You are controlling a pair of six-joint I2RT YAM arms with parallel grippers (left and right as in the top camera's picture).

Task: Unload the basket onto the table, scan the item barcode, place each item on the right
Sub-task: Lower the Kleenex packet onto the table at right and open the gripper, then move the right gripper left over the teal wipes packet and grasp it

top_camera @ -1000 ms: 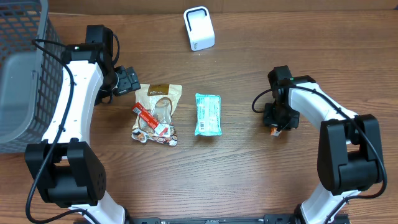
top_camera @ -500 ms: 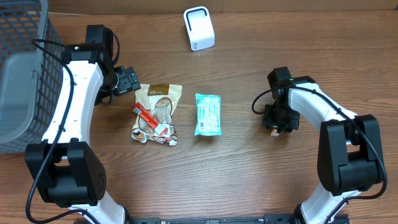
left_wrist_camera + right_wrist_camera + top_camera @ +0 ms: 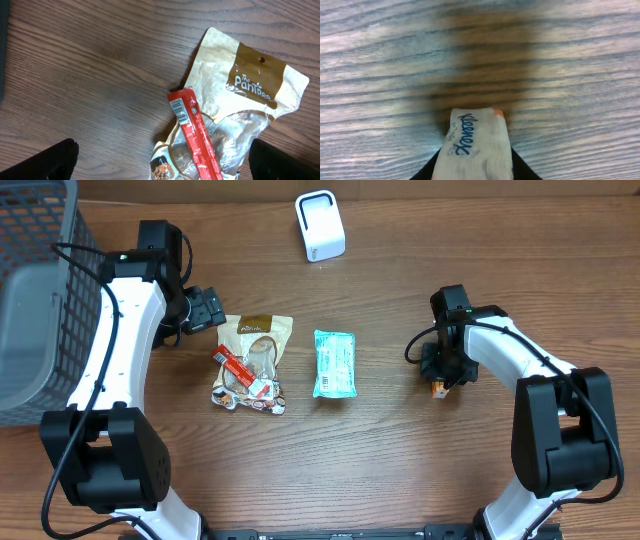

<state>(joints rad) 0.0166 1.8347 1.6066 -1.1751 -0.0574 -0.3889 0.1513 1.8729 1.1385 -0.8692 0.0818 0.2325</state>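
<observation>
The right gripper [image 3: 441,372] is clenched on a small Kleenex pack [image 3: 475,145]; in the right wrist view the pack sits between the two dark fingers [image 3: 431,172], its printed end pointing away from the wrist, an orange corner showing at its far edge; a soft shadow lies on the wooden counter [image 3: 400,470] just beyond it. From overhead only an orange bit of the pack peeks out below that gripper, at the right side of the counter. To its left, apart from it, a teal packet [image 3: 334,364] lies flat; further left lies a tan snack pouch [image 3: 258,340] with a red stick packet [image 3: 196,135] resting across it. The white scanner [image 3: 320,226] stands at the far edge, well apart from the held pack. The left gripper [image 3: 207,308] hangs with its jaws spread wide and nothing between them, just beside the pouch's upper left corner; a grey wire basket [image 3: 40,240] stands at the far left.
</observation>
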